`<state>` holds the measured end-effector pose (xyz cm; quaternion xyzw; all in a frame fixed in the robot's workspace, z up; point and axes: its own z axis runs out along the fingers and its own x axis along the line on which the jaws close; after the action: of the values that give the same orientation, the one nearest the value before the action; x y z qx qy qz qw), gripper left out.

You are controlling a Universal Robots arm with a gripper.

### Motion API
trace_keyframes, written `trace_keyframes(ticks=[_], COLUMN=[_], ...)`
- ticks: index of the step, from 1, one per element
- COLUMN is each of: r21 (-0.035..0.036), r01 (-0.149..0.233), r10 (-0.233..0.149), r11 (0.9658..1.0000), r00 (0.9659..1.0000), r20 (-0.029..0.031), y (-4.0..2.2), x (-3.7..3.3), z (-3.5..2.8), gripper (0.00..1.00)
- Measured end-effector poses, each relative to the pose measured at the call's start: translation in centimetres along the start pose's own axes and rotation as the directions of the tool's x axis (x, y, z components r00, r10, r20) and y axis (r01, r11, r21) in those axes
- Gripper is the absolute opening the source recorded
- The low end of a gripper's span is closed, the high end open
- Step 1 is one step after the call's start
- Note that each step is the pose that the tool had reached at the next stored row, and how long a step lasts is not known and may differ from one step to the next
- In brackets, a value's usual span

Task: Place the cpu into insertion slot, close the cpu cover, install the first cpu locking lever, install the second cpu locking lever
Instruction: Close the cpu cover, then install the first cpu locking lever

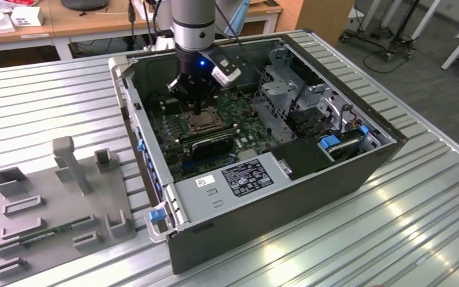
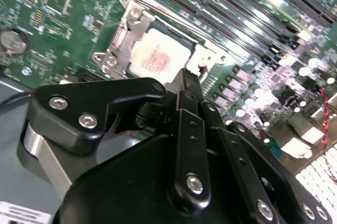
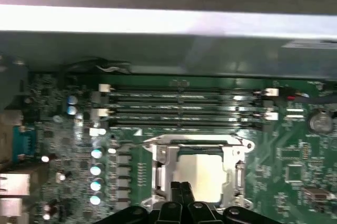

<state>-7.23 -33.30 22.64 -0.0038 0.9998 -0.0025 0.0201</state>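
Hanging just over the cpu (image 2: 158, 58) is the pincer (image 2: 187, 75).

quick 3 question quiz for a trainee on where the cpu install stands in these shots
1. True or false: the cpu sits in the insertion slot.
2. The gripper hangs nearest to: A the insertion slot, B the grey fixture, C the drive cage.
3. Fill in: the cpu cover lies ____ over the cpu (raised or flat).
Key: 1 true; 2 A; 3 flat.
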Motion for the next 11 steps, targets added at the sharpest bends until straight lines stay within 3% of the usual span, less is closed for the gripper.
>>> trace_keyframes(ticks=[5,11], r21=[0.0000,0.0000], r01=[0.000,0.000], r10=[0.000,0.000], r11=[1.0000,1.0000], r00=[1.0000,1.0000], r20=[-0.0010,-0.0011], y=[-0.01,-0.01], x=[-1.06,-1.33], z=[0.05,0.06], gripper=[0.11,0.11])
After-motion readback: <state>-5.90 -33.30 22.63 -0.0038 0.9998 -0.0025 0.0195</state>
